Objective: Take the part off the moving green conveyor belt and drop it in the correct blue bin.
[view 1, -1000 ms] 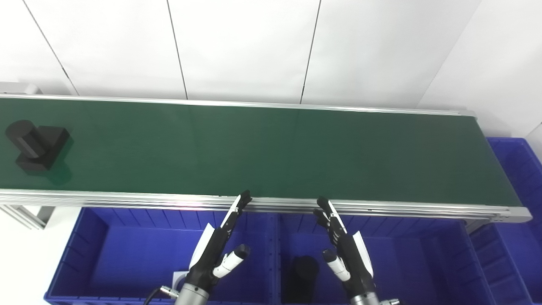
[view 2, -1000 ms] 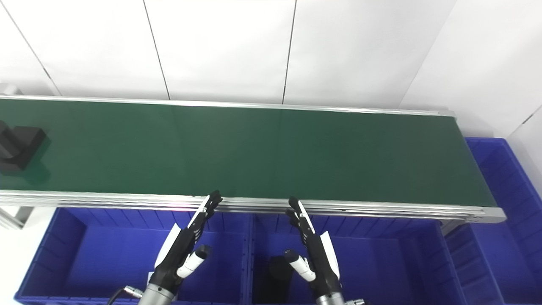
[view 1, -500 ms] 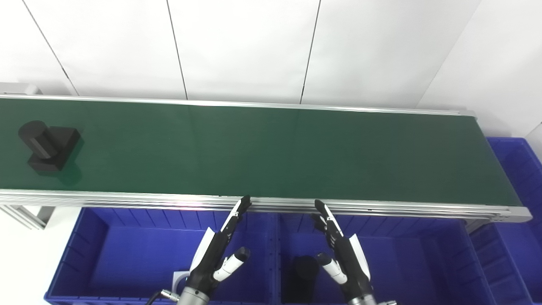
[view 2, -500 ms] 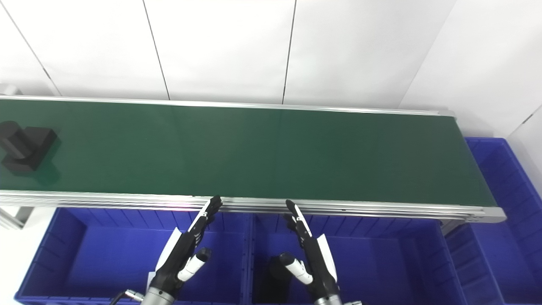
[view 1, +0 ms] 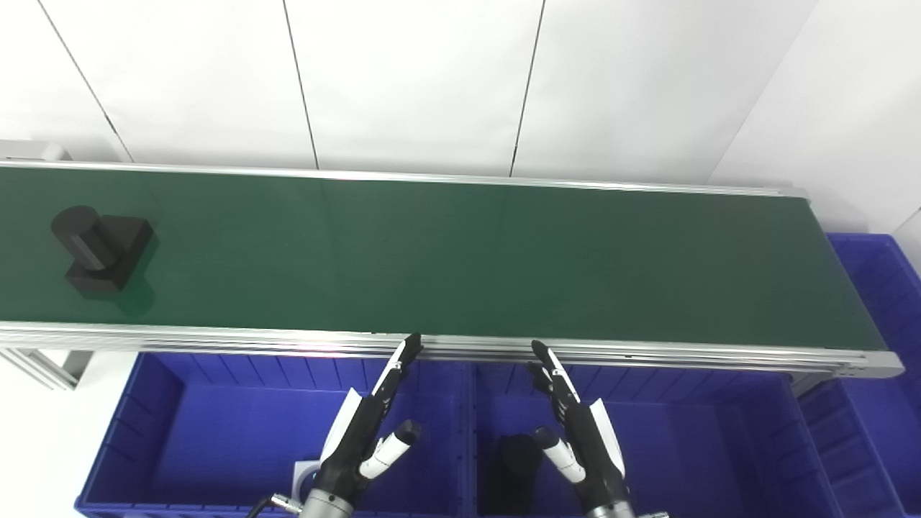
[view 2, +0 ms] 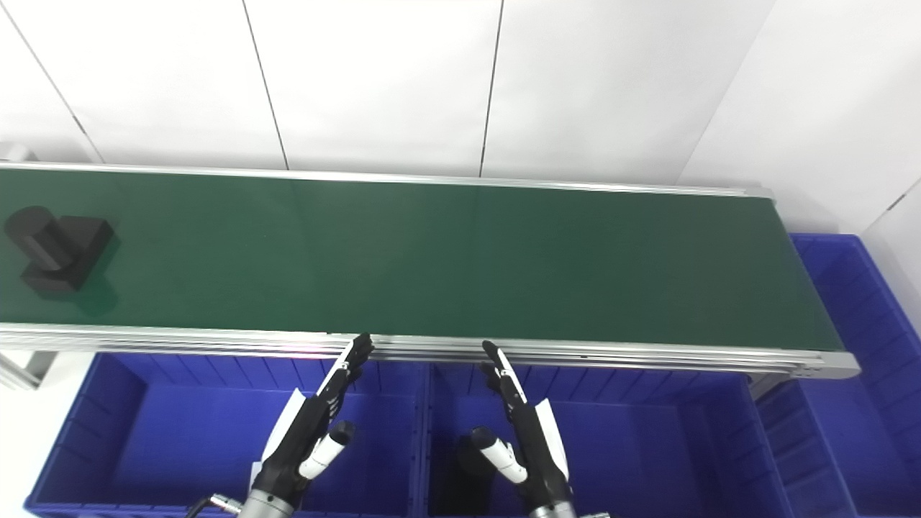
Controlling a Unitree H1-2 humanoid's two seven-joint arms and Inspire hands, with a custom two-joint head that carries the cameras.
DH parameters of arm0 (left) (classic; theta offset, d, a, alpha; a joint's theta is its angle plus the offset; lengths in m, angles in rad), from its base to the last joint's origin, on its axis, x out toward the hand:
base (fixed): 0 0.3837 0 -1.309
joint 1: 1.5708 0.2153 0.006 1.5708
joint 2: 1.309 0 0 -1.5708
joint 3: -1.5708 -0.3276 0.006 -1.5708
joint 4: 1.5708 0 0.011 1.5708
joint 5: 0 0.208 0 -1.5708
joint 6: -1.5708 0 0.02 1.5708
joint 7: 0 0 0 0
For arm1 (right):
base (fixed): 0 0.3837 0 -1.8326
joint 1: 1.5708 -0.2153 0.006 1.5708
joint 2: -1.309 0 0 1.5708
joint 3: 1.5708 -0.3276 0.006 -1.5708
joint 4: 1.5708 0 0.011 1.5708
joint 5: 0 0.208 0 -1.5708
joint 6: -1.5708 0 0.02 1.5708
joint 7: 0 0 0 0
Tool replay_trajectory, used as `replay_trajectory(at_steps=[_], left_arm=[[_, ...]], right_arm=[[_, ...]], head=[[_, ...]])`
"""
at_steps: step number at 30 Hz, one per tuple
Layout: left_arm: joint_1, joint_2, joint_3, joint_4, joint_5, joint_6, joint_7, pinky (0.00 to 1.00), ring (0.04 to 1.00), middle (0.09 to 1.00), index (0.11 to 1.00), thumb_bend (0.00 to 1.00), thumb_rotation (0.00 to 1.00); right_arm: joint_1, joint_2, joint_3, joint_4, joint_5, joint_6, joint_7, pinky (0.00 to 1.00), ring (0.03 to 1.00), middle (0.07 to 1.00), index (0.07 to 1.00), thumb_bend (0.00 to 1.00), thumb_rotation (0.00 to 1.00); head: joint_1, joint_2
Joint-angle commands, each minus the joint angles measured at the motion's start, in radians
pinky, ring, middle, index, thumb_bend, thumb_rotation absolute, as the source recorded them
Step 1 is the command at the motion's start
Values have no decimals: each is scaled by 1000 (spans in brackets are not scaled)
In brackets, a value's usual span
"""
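Both the left robot hand (view 1: 367, 432) and the right robot hand (view 1: 579, 439) hover released, fingers spread, over the blue bins (view 1: 216, 424). The black part (view 1: 101, 248) rides the green belt (view 1: 460, 259) far off to their left.

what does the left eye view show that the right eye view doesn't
Only the left eye view shows the black piece in the middle bin clear of the right hand; in the right eye view that hand hides a little of it. Only the right eye view shows a wider stretch of the end bin, with more wall beside it. Both share the belt, the part near its left end, and the left hand; both hands are open over the bins.
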Motion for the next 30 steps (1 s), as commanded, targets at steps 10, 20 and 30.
replay_trajectory(at_steps=[10,20,30], left_arm=[[-29,4,-40,42,-9,-42,53,964,983,967,968,803,1000],[-56,17,-110,83,10,-43,152,967,973,951,954,788,1000],[-73,20,-153,113,9,-42,203,963,969,947,950,823,1000]], right_arm=[[-24,-34,34,32,22,-51,-41,905,926,981,968,828,954],[-34,-68,65,58,44,-51,-74,901,933,982,975,790,942],[-34,-79,56,66,73,-51,-52,932,943,992,991,842,953]], head=[[66,-71],[115,-112],[173,-131]])
